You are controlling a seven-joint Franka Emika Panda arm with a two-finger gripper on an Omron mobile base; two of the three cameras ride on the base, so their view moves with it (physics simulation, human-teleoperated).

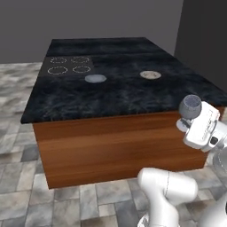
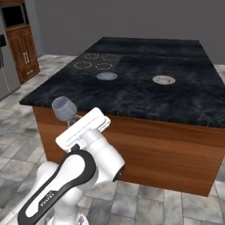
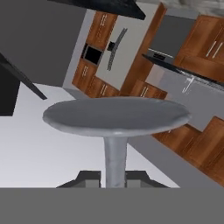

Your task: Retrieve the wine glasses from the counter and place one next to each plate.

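My gripper [image 1: 186, 120] is shut on the stem of a clear greyish wine glass [image 1: 191, 106], held tilted in the air in front of the island's near right corner. From the right base view the wine glass [image 2: 65, 108] hangs off the island's near left corner, above the gripper [image 2: 74, 121]. In the hand view the glass stem [image 3: 114, 162] rises between the fingertips [image 3: 89, 177] to a wide round grey disc. A grey-blue plate [image 1: 95, 78] and a beige plate [image 1: 150, 75] lie apart on the island top. The second glass is out of view.
The black-topped island [image 1: 111, 99] with brown wooden sides carries white dotted burner rings [image 1: 69, 64] at its far left. Grey stone floor tiles surround it. Brown cabinets [image 2: 24, 50] stand at the left. The rolled hand view shows a black counter slab [image 3: 168, 62] over brown cabinetry.
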